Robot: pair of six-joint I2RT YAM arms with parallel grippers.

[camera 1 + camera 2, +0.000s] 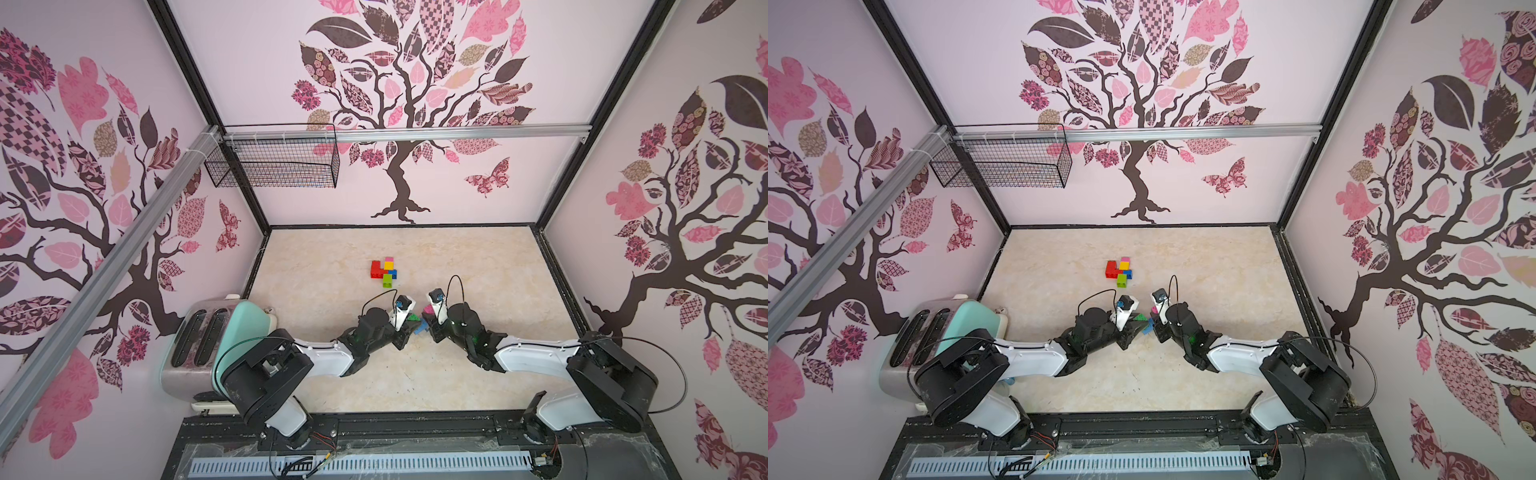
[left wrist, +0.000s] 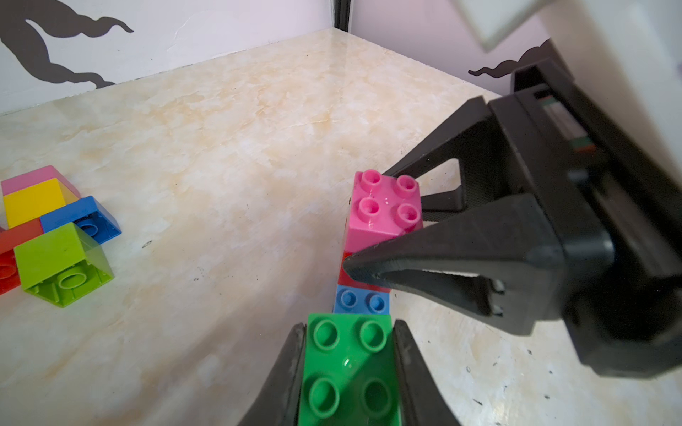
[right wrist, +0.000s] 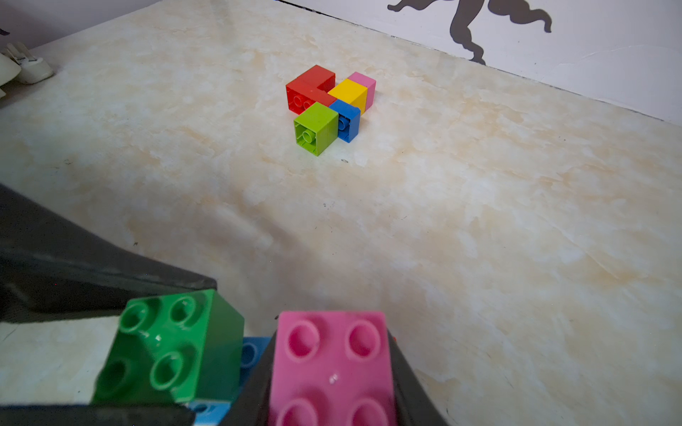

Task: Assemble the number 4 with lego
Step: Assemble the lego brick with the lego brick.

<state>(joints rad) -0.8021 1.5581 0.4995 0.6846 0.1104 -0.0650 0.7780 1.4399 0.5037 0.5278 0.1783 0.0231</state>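
Note:
My left gripper (image 2: 349, 326) is shut on a green lego brick (image 2: 347, 372), studs facing the camera. My right gripper (image 3: 332, 333) is shut on a pink brick (image 3: 332, 365) that sits on a red one (image 2: 345, 278). A blue brick (image 2: 363, 300) lies between the green brick and the pink-red stack. In both top views the two grippers (image 1: 409, 328) (image 1: 430, 322) meet tip to tip at mid-table. Farther back an assembled cluster (image 1: 384, 270) (image 1: 1119, 270) of red, yellow, pink, blue and lime bricks lies on the table.
A mint and steel toaster (image 1: 208, 340) stands at the table's left edge beside the left arm. A black wire basket (image 1: 274, 162) hangs on the back wall at the upper left. Walls enclose the marble table (image 1: 478, 270) on three sides.

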